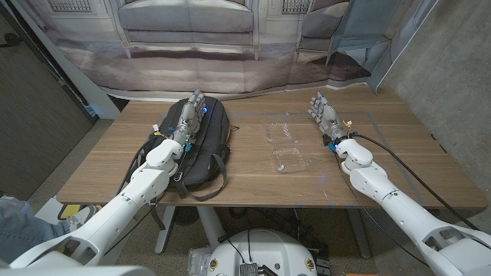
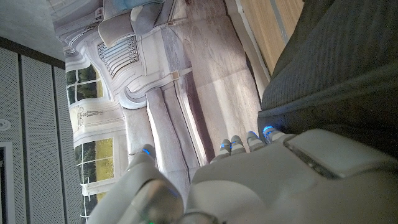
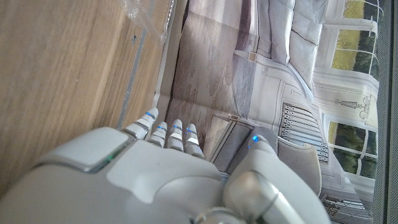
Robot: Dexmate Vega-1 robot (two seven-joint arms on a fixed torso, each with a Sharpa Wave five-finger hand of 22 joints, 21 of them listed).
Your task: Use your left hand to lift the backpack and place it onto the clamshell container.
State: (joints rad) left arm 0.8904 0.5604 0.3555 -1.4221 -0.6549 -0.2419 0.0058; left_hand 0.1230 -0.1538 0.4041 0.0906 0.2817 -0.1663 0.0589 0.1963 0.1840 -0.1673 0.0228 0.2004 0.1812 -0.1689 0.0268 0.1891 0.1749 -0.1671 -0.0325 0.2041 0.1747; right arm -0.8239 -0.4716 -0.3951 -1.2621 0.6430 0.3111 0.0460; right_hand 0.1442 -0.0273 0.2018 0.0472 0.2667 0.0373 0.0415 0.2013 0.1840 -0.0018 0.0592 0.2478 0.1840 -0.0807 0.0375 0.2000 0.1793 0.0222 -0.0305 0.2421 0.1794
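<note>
The left hand [image 1: 186,120] hovers over the black backpack [image 1: 201,146], fingers extended, grasping nothing. To lift cleanly, it should close around the strap loop at the backpack's near end. The clear clamshell container [image 1: 285,146] lies beside the released right hand [image 1: 325,115].

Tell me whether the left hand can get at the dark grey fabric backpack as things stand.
Probably yes. The left hand is already over the dark grey fabric backpack on the wooden table, fingers reaching toward its far end, with nothing between them. It is not gripping yet.
</note>
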